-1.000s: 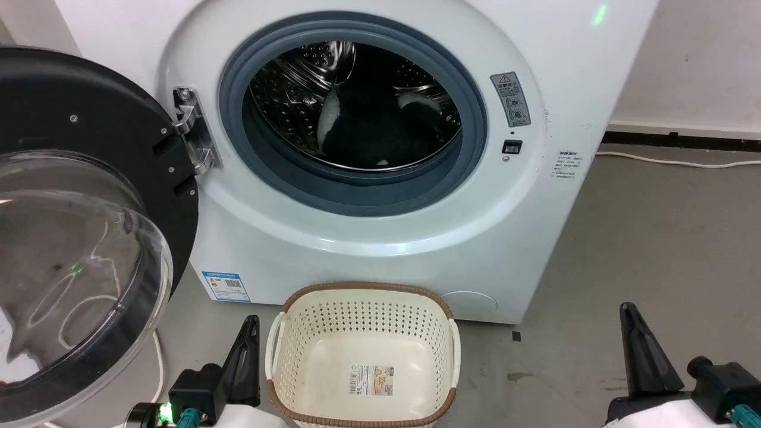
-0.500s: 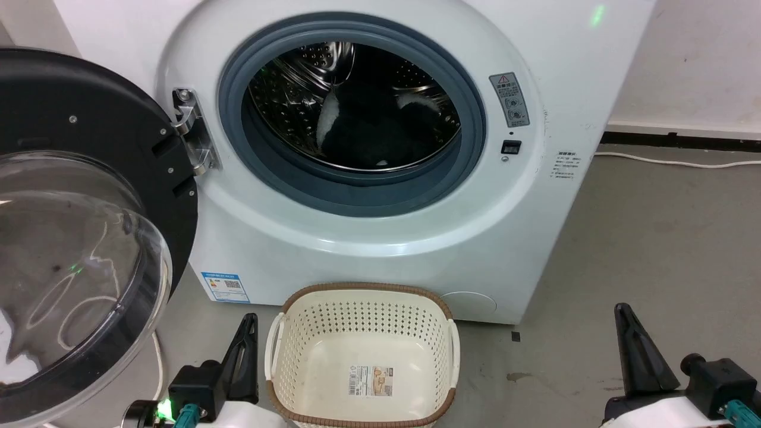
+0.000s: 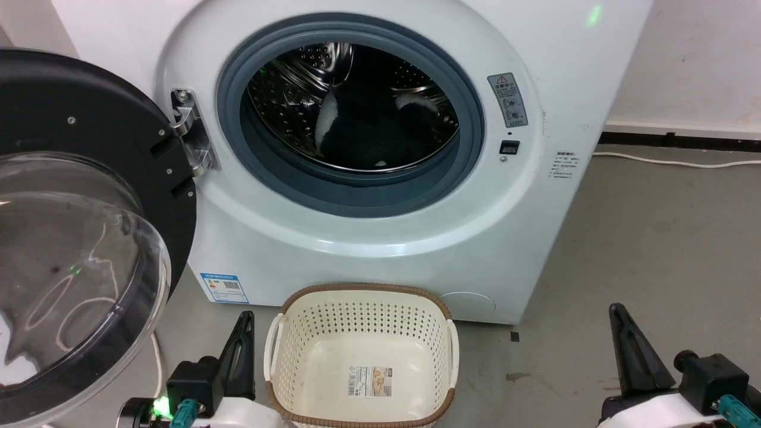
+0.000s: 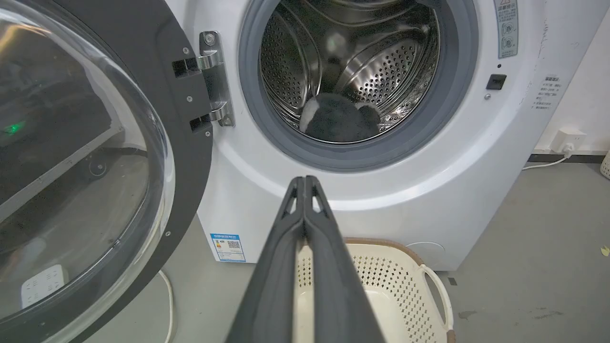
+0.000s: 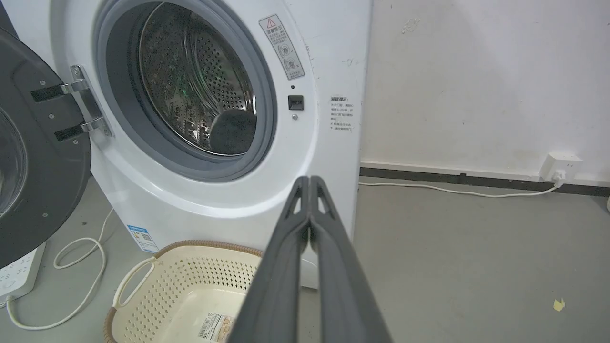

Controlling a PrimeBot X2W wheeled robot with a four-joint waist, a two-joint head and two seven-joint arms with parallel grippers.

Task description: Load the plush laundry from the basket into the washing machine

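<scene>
The black plush laundry (image 3: 371,131) with white patches lies inside the steel drum of the white washing machine (image 3: 380,238); it also shows as plush (image 4: 336,121) and plush (image 5: 232,132) in the wrist views. The cream basket (image 3: 362,315) with a brown rim stands on the floor before the machine, holding nothing but its label. My left gripper (image 3: 244,321) is shut, low at the basket's left side. My right gripper (image 3: 615,315) is shut, well to the basket's right. In the wrist views, left gripper (image 4: 305,180) and right gripper (image 5: 310,180) have fingertips pressed together.
The machine's black-rimmed domed door (image 3: 77,238) hangs open at the left, close to my left arm. A white cable (image 3: 678,161) runs along the floor by the wall at right. A power strip (image 5: 19,276) and cord lie left of the machine.
Both grippers have stayed still. The plush, basket and door stay where they were.
</scene>
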